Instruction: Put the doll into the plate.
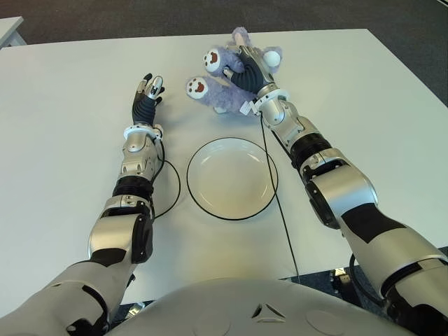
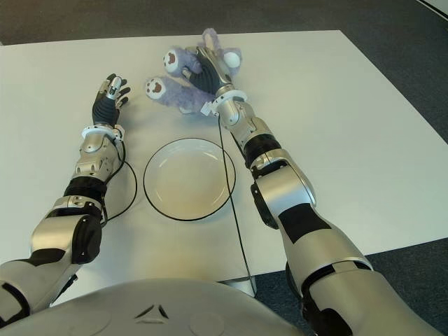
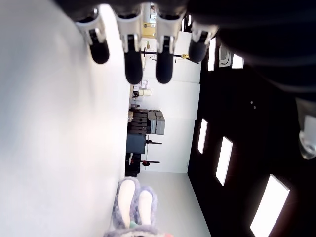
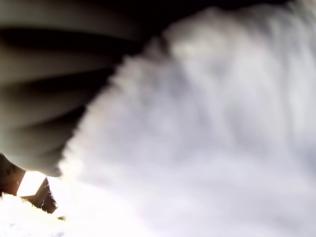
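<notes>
White table (image 1: 63, 140), right hand (image 1: 246, 71) gripping purple plush doll (image 1: 217, 91) beyond empty plate (image 1: 232, 178); left hand (image 1: 148, 94) spread, doll's body half-hidden.

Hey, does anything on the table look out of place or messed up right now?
Nothing looks damaged or spilled. The doll lies beyond the plate, not in it, with the right hand closed on it. The left hand shows open, to the doll's left.

White table (image 1: 63, 140); dark carpet (image 1: 126, 17) beyond; second table corner (image 1: 8, 29).
</notes>
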You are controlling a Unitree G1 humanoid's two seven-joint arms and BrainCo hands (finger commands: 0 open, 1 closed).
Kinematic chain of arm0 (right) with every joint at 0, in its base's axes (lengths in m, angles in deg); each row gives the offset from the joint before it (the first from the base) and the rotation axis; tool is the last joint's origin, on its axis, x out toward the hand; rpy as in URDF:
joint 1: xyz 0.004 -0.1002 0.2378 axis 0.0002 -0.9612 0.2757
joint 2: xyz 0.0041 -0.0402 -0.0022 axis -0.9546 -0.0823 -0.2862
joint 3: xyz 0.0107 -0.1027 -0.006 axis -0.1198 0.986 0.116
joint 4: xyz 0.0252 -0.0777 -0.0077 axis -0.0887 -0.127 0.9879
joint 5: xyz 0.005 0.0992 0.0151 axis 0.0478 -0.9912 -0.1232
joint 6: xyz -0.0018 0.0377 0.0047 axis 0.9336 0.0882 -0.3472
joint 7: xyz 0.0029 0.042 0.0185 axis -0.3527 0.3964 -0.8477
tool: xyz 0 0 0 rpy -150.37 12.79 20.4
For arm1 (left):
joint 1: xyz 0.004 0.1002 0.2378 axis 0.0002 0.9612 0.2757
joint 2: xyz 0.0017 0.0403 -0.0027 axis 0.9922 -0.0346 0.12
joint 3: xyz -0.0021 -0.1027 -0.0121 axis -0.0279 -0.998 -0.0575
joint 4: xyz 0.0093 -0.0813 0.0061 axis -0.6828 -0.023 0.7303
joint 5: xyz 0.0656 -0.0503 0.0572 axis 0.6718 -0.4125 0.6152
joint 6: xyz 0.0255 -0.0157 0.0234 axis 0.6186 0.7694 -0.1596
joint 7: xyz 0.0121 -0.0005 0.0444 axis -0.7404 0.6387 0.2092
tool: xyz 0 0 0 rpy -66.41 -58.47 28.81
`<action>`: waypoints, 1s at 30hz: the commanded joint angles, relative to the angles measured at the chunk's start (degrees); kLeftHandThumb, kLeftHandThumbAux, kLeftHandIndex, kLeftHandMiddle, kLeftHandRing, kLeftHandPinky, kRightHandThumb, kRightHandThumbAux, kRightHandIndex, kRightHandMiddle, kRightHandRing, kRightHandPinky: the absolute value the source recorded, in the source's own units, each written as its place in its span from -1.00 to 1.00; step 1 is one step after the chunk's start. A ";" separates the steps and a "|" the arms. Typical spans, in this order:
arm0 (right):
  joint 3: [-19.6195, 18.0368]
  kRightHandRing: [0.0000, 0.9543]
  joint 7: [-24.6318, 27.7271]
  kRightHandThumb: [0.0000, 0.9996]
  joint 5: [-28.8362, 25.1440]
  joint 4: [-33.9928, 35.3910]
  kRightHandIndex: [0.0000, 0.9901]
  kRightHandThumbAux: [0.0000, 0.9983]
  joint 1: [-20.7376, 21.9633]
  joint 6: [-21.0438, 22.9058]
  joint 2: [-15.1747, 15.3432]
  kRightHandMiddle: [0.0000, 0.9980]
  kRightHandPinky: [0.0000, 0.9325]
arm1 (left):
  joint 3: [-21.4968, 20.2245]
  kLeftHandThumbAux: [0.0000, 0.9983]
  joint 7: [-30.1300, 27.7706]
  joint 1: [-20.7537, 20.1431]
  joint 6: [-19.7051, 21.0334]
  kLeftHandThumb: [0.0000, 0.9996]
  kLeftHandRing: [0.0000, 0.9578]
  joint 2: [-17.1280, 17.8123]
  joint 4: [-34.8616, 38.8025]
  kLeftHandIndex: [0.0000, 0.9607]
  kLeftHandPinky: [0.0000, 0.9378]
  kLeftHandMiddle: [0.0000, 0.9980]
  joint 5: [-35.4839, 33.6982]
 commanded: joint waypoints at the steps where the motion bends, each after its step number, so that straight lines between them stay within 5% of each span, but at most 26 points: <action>1: -0.68 0.79 -3.16 0.44 -0.09 0.89 -0.11 0.42 1.18 -0.29 0.61 0.68 0.86 | -0.06 -0.17 -0.28 1.29 1.63 -1.00 -0.71 0.10 -1.21 -1.00 -0.90 -0.68 -0.19; 30: -2.81 0.83 -8.75 0.43 -0.23 2.29 -0.11 0.43 2.55 -5.74 3.79 0.73 0.87 | 0.03 -0.17 0.11 1.38 1.53 -1.00 -0.69 -0.15 -0.93 -0.99 -0.84 -0.67 -0.06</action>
